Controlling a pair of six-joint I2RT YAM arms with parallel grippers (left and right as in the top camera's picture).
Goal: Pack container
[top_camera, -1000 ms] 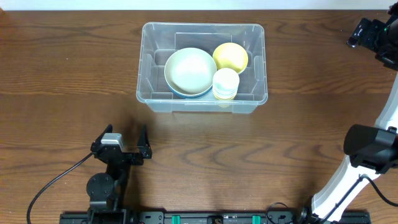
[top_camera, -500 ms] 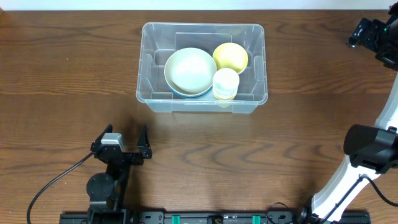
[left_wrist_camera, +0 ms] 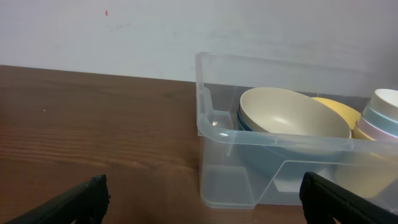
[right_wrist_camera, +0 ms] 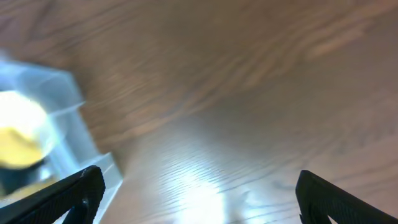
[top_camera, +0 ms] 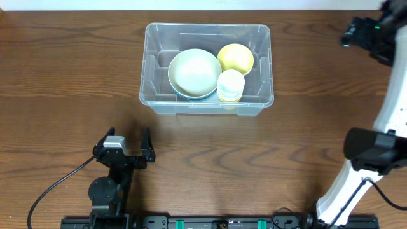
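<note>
Dark brown wood-grain table (top_camera: 63, 76). Plain white wall (left_wrist_camera: 124, 31) behind table's far edge, with tiny red mark (left_wrist_camera: 106, 12). Soft light glare (right_wrist_camera: 199, 186) on tabletop.

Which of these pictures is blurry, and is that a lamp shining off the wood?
Right wrist view: smeared all over, the container only a soft shape at the left, and a bright glare patch on the table. Overhead view: sharp and evenly lit, with only faint shadows. Left wrist view: sharp, with small glints on the clear plastic.

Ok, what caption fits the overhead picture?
Clear container holding a cream bowl, a yellow bowl and small stacked bowls on a wooden table.
</note>
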